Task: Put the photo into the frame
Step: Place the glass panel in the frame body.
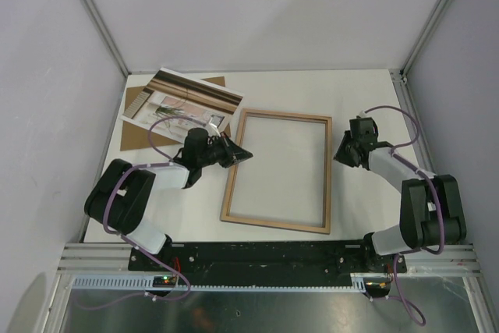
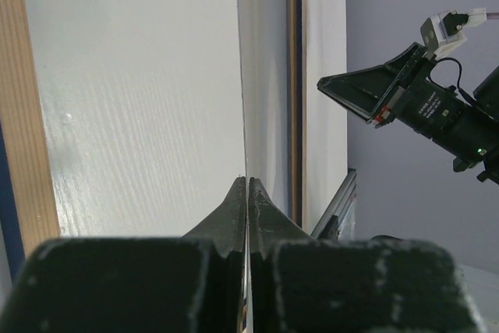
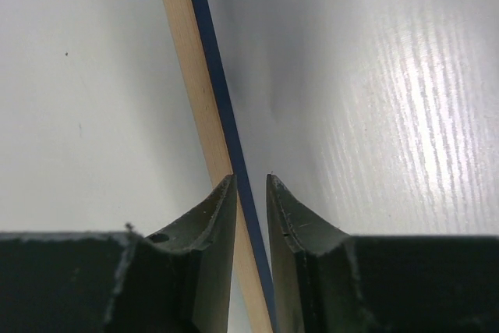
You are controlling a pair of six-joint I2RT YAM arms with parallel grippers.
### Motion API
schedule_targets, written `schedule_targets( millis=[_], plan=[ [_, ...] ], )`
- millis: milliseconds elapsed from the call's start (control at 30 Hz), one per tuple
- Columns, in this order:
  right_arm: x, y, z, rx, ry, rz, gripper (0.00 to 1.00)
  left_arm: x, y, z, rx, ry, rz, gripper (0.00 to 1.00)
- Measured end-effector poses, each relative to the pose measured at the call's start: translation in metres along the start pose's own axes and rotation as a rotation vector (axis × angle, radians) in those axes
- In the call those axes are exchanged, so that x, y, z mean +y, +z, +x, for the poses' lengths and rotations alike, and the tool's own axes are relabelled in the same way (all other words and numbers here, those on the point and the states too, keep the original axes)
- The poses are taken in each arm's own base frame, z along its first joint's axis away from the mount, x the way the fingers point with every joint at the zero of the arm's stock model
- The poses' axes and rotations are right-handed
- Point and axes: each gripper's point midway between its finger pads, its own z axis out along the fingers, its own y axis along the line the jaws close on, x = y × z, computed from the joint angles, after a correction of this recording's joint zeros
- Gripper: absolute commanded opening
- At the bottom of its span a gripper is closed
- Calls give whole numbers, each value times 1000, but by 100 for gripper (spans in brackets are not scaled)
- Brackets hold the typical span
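Observation:
The frame lies in the middle of the table, light wood side up; its wood and navy edges show in the left wrist view. The photo rests at the back left, partly on a brown board, behind my left arm. My left gripper is over the frame's left rail, and its fingers are pressed shut. A thin pale line runs on from their slit, and I cannot tell what it is. My right gripper is at the frame's right rail. Its jaws stand apart just outside that rail.
The brown backing board lies under the photo at the table's left edge. Grey walls and aluminium posts close in the back and sides. A black mounting rail runs along the near edge.

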Motion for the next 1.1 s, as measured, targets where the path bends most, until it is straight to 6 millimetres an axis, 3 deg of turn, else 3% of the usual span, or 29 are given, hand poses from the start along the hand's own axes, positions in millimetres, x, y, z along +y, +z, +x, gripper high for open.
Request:
schedule_targets(
  millis=[267,500,1100],
  plan=[
    [-1,1,-11,-31,28,-1,40,-4,0,0,0,9,16,0],
    [6,14,-4,7,29,-42,42,-9,-1,0,0,22,46,0],
    [14,22,-1,26,31,-88,17,-21,-5,1,-11,42,124,0]
  ],
)
